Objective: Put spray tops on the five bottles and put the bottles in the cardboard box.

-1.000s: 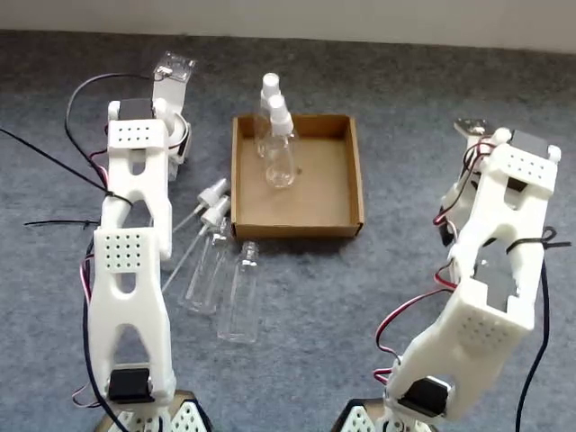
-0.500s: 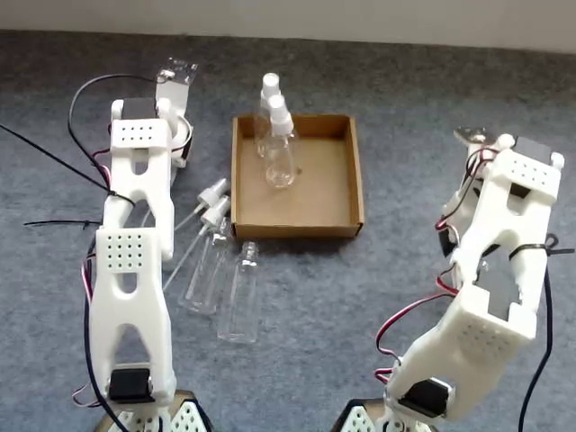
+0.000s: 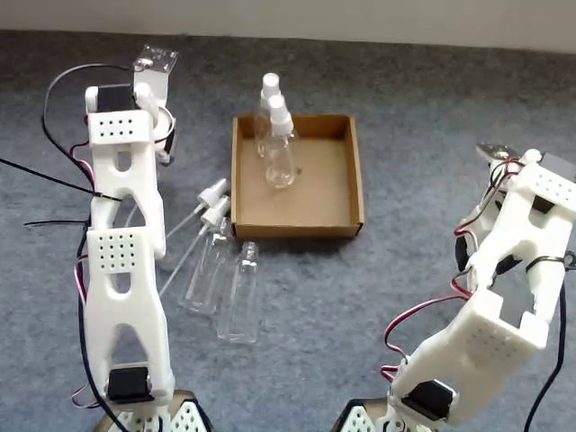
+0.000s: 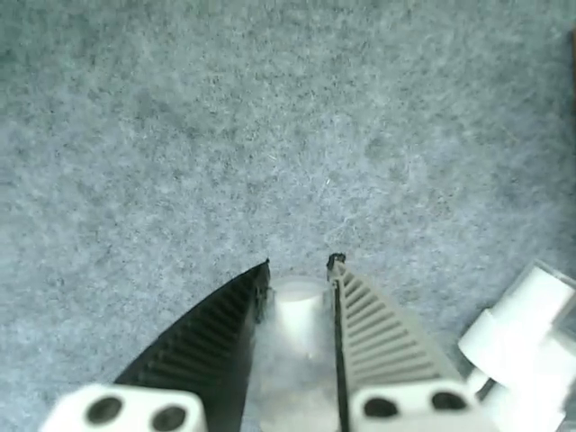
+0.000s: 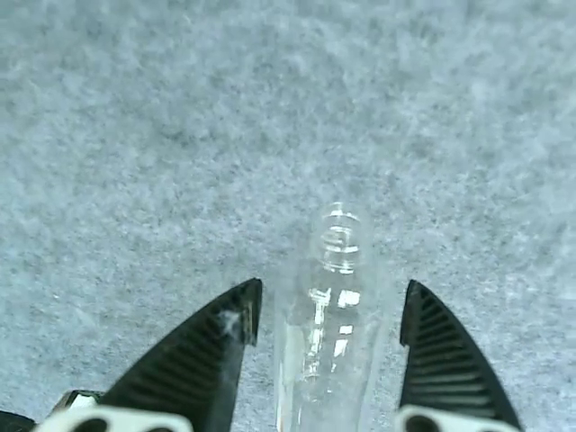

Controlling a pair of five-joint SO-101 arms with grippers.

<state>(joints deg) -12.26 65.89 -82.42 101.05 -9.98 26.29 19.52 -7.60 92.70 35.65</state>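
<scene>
My left gripper [image 4: 300, 263] has its jaws clenched on a white spray top above the tabletop [image 4: 225, 135]. Right gripper [image 5: 330, 285], jaws released astride a topless bottle [image 5: 328, 342]: I'd centre, then close gently; it looks slick.

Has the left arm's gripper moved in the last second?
Yes. Seen from the high view, the left gripper has shifted left, farther from the box.

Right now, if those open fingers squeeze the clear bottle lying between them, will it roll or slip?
The uncapped clear bottle is round and lies on its side, so a nudge could roll it, though the carpet probably damps that. It looks empty, so likely light. Its glossy wall might slip in the right arm's fingers.
</scene>
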